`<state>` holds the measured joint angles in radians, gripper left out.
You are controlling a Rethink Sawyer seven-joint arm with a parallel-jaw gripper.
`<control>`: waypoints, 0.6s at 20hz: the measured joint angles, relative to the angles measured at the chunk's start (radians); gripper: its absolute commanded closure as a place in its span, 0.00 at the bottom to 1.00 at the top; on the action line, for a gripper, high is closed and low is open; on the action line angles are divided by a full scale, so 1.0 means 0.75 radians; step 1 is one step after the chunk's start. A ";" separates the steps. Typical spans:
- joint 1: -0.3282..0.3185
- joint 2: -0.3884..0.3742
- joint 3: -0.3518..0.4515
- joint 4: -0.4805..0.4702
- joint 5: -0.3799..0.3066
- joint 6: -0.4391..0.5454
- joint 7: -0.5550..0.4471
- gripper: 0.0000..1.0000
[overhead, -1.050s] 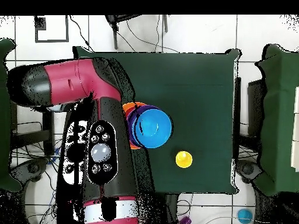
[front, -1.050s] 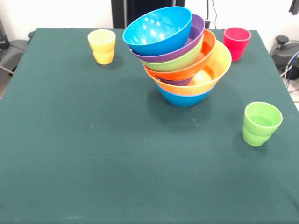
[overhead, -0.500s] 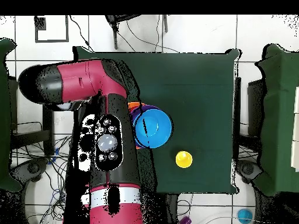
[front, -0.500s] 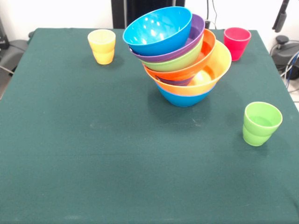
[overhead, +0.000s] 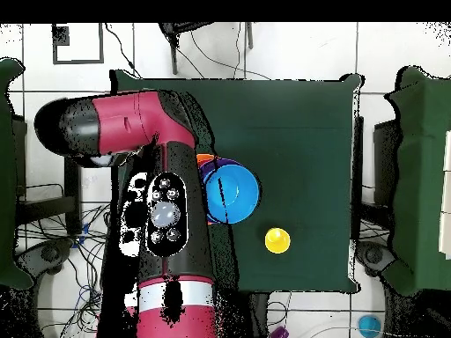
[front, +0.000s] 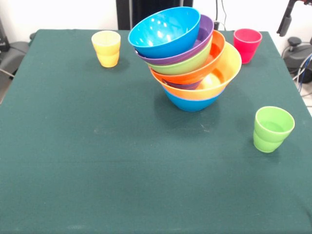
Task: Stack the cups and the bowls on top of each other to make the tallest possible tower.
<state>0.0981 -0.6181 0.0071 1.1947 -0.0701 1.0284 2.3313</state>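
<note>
At the front view's upper right edge only a dark part of the gripper (front: pixel 285 20) shows, its state impossible to tell, while the leaning tower (front: pixel 187 58) of bowls stands upper centre on the green surface (front: pixel 122 161), and the yellow cup (front: pixel 106 48), red-pink cup (front: pixel 247 45) and light green cup (front: pixel 272 128) remain unstacked.

Square table (front: pixel 97 165) under dark green cloth. Resting on it: leaning pile of nested bowls (front: pixel 187 58) toward the back, yellow cup (front: pixel 106 48), red-pink cup (front: pixel 246 45), light green cup (front: pixel 272 128).
</note>
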 measured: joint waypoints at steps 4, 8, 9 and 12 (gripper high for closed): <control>0.000 0.000 -0.005 0.001 0.000 0.000 0.000 0.00; 0.000 0.004 -0.012 0.003 0.000 -0.011 0.000 0.00; 0.000 0.004 -0.013 0.004 0.000 -0.017 0.000 0.00; 0.000 0.006 -0.016 0.009 0.000 -0.045 0.000 0.00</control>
<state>0.0980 -0.6137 -0.0046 1.2017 -0.0701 0.9946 2.3313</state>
